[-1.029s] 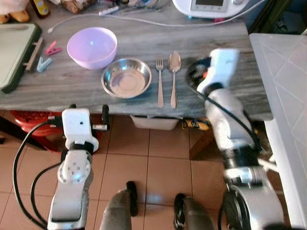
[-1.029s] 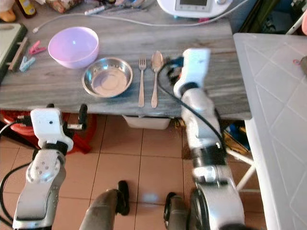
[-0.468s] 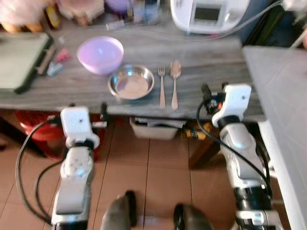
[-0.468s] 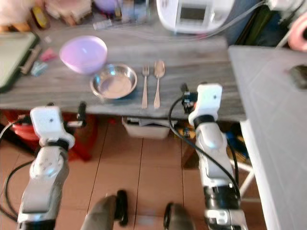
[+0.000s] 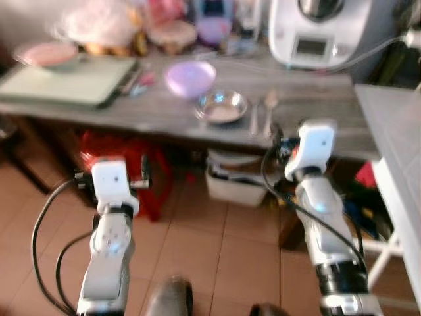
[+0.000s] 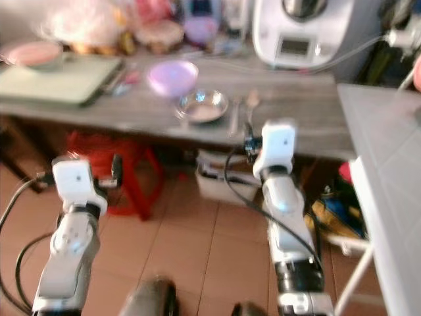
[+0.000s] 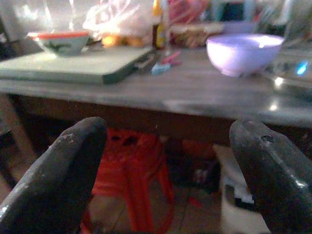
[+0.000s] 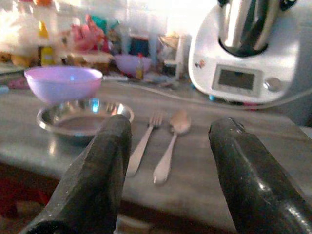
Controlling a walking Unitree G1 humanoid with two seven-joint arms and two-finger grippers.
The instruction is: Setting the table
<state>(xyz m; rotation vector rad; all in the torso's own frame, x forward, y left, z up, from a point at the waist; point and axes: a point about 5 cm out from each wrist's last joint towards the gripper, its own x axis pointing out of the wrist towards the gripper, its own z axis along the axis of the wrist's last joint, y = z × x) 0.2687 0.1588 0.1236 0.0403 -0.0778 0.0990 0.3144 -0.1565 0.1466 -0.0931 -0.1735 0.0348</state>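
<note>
On the grey wooden table [image 5: 151,115] a steel bowl [image 5: 222,107] sits in front of a purple bowl [image 5: 190,77]. A fork [image 8: 144,141] and a spoon [image 8: 170,146] lie side by side just right of the steel bowl. My right gripper [image 8: 170,165] is open and holds nothing; it hangs level with the table's front edge, facing the fork and spoon from a short distance. My left gripper [image 7: 165,170] is open too and holds nothing. It sits lower and further left, in front of the table, above the tiled floor.
A white kitchen appliance [image 8: 248,48] stands at the table's back right, with a green board [image 7: 73,63], a patterned bowl [image 7: 58,41] and clutter along the back left. Under the table are a red stool [image 7: 136,161] and a white box [image 5: 237,184]. A white table [image 5: 395,131] flanks the right.
The whole view has drawn back and tilted up, so the table looks farther off. My right gripper has come off the tabletop beside the spoon and now sits in front of the table edge.
</note>
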